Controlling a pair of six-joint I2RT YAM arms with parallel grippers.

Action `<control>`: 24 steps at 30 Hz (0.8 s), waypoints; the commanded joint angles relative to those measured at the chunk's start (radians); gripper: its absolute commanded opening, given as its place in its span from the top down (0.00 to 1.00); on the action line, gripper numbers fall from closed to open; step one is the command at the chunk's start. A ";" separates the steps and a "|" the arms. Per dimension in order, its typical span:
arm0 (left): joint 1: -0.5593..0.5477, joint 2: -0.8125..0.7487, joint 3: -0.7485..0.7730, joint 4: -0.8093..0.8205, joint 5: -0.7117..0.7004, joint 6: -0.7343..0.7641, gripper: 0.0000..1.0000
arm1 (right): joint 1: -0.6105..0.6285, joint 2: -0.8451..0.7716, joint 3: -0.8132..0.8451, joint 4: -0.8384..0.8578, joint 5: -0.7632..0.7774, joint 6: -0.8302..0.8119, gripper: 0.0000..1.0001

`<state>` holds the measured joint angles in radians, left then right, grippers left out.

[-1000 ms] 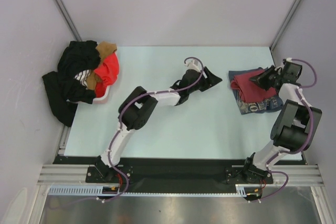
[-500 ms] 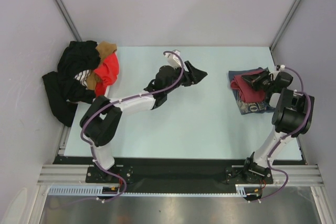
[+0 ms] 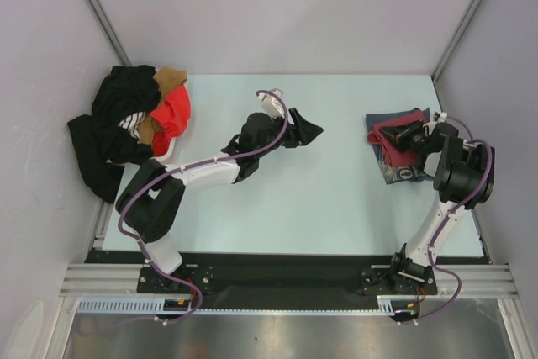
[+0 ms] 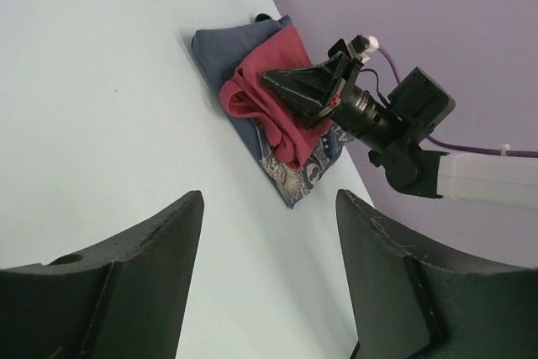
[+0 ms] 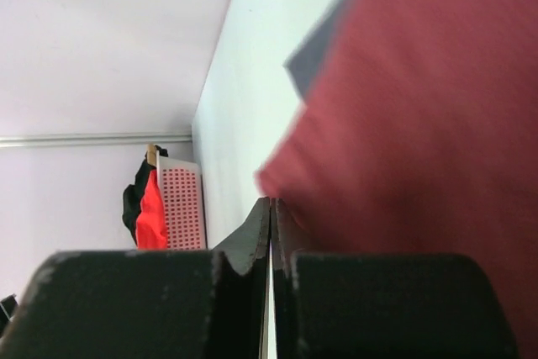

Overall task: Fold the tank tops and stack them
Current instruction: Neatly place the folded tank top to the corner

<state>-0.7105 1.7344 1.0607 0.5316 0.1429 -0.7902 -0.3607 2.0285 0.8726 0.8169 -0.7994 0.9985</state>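
Right arm drew in, closed jaws seemingly touching maroon tank top.

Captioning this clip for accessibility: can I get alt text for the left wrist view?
A maroon tank top lies crumpled on a blue-grey tank top near the edge of the table, with the shut right hand low over it. The left hand, open, frames the foreground.

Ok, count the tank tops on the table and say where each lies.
2. The blue-grey top lies flat near the right edge of the table; the maroon top sits folded on it. The clothes pile at far left may hide more.
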 commanded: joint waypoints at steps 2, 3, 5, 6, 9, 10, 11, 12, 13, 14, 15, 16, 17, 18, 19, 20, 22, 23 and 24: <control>0.006 -0.075 0.008 0.013 0.012 0.040 0.30 | -0.023 -0.171 0.068 -0.143 0.020 -0.077 1.00; 0.006 -0.076 0.008 0.013 0.017 0.040 0.30 | -0.033 -0.180 0.072 -0.148 0.019 -0.069 1.00; 0.006 -0.078 0.010 0.005 0.026 0.042 0.30 | -0.067 -0.192 0.083 -0.145 0.008 -0.049 1.00; 0.006 -0.079 0.012 0.001 0.035 0.042 0.30 | -0.079 -0.186 0.106 -0.153 0.009 -0.047 1.00; 0.006 -0.093 0.013 -0.033 0.038 0.051 0.30 | -0.115 -0.140 0.137 -0.141 0.003 -0.017 1.00; 0.006 -0.101 0.007 -0.044 0.038 0.055 0.30 | -0.121 -0.130 0.132 -0.119 0.012 -0.002 1.00; 0.005 -0.119 0.004 -0.062 0.038 0.066 0.30 | -0.127 -0.116 0.131 -0.114 0.022 0.002 1.00; 0.006 -0.131 -0.001 -0.073 0.037 0.074 0.29 | -0.133 -0.090 0.134 -0.137 0.032 -0.007 1.00; 0.006 -0.145 -0.016 -0.082 0.034 0.077 0.29 | -0.135 -0.073 0.129 -0.145 0.046 -0.012 1.00; 0.006 -0.174 -0.027 -0.094 0.034 0.085 0.29 | -0.135 -0.057 0.125 -0.151 0.052 -0.017 1.00; 0.006 -0.191 -0.039 -0.096 0.032 0.086 0.29 | -0.136 -0.042 0.118 -0.154 0.058 -0.018 1.00; 0.006 -0.205 -0.068 -0.096 0.029 0.086 0.29 | -0.142 -0.004 0.100 -0.153 0.072 -0.015 1.00; 0.006 -0.235 -0.085 -0.093 0.030 0.086 0.29 | -0.147 0.013 0.088 -0.131 0.083 -0.003 1.00; 0.005 -0.251 -0.103 -0.091 0.030 0.086 0.29 | -0.153 0.036 0.077 -0.070 0.091 0.024 1.00; 0.005 -0.265 -0.137 -0.091 0.029 0.086 0.29 | -0.165 0.082 0.075 -0.047 0.088 0.044 1.00; 0.005 -0.292 -0.155 -0.091 0.029 0.089 0.29 | -0.170 0.110 0.101 -0.033 0.080 0.058 1.00; 0.005 -0.317 -0.209 -0.090 0.035 0.091 0.29 | -0.173 0.143 0.118 0.019 0.068 0.103 1.00; 0.005 -0.340 -0.223 -0.094 0.038 0.094 0.29 | -0.167 0.139 0.130 0.030 0.063 0.109 0.99; 0.005 -0.352 -0.234 -0.105 0.035 0.098 0.29 | -0.164 0.128 0.138 0.019 0.057 0.103 0.99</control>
<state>-0.7101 1.4376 0.8677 0.4297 0.1646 -0.7265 -0.5205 2.1532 0.9722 0.7692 -0.7528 1.0718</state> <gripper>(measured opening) 0.711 0.010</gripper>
